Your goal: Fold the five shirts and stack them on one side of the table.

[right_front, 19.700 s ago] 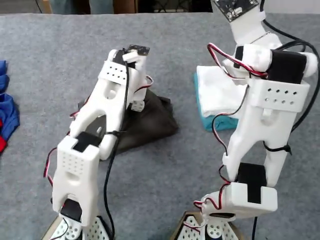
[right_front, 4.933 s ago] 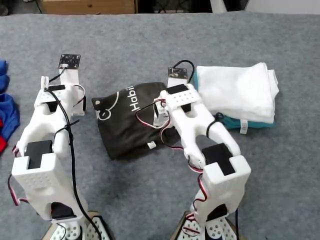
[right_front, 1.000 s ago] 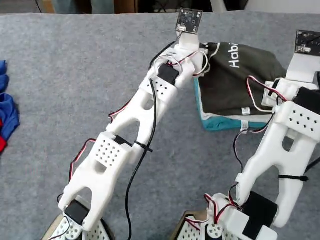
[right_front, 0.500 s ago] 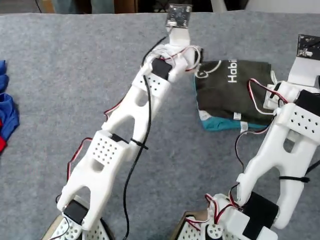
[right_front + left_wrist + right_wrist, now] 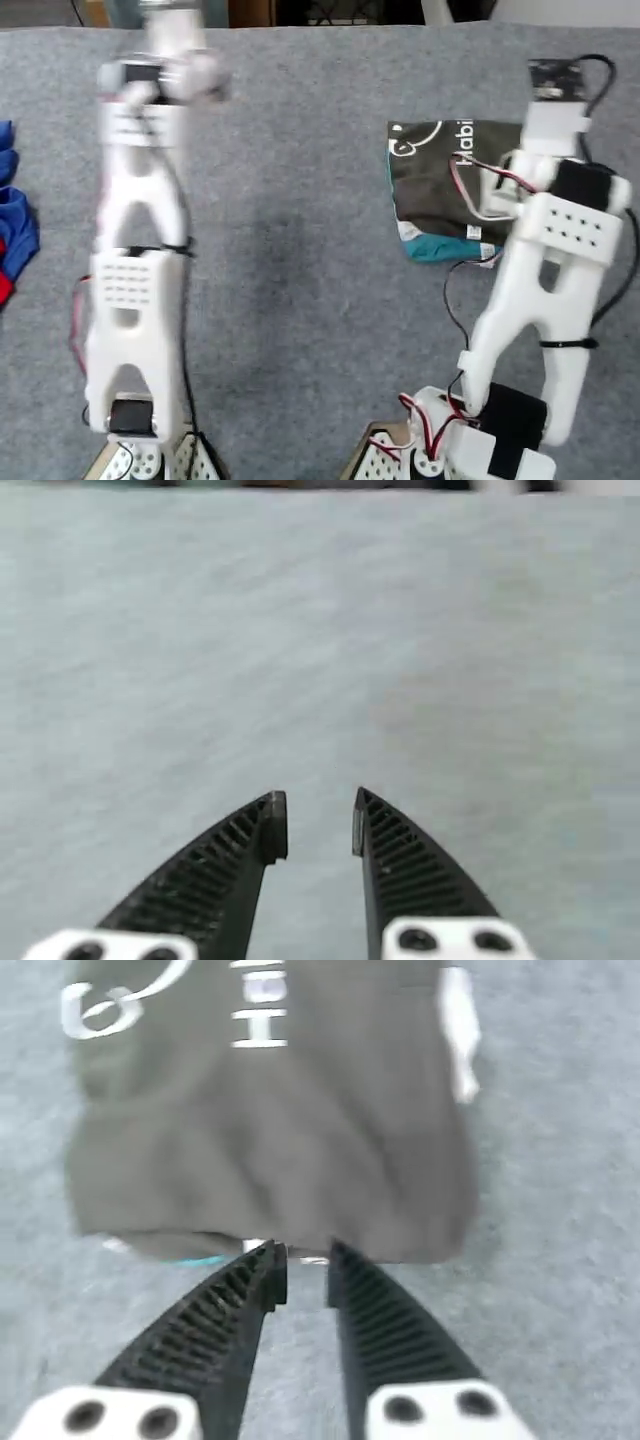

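1. Grey felt-like covering spreads across the whole bench (image 5: 300, 260), seen from above.
2. A folded dark brown shirt with white print (image 5: 430, 175) lies on the far right part of the bench. It rests on top of a folded teal shirt (image 5: 440, 248), whose edge shows beneath it.
3. The right hand (image 5: 305, 1265) sits at the near edge of the dark shirt, its fingers a little apart and gripping nothing.
4. The left hand (image 5: 319, 825) hangs over bare grey covering, well apart from the stack, with its fingers slightly parted and nothing between them.
5. Crumpled blue and red cloth (image 5: 15, 225) lies at the bench's left edge.
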{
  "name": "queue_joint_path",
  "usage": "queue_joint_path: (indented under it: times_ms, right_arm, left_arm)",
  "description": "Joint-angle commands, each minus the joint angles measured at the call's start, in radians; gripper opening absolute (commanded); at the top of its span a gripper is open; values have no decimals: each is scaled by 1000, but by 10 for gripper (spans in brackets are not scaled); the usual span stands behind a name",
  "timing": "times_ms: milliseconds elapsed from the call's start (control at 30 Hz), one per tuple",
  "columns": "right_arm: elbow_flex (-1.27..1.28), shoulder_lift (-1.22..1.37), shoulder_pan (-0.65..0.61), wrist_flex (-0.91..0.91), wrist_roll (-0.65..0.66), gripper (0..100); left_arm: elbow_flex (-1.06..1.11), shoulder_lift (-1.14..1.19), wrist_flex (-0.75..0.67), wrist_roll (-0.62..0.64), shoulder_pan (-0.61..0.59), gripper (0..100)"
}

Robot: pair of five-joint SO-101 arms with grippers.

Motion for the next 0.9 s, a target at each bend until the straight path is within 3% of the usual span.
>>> queue_joint_path:
  times_ms: [0,200,333,467,633,800,867]
  right_arm:
    - [-51,-50,-104,51,-2,16]
    - [-45,-42,-229,110,-2,15]
    - [-45,-41,-270,117,-2,15]
    - [-44,-41,-301,115,-2,15]
    - [-21,-41,-336,110,-49,15]
    - [24,-41,-348,97,-49,15]
    - [48,-42,-344,72,-49,15]
  left_arm:
    - [-82,-83,83,-133,-294,134]
    - [-65,-78,83,-270,-748,134]
    - [-12,-72,83,-342,-932,145]
    - [110,-35,75,-353,-975,193]
    - [203,112,29,-345,-912,195]
    - [104,213,8,-206,-889,194]
    - [77,247,-6,-176,-889,147]
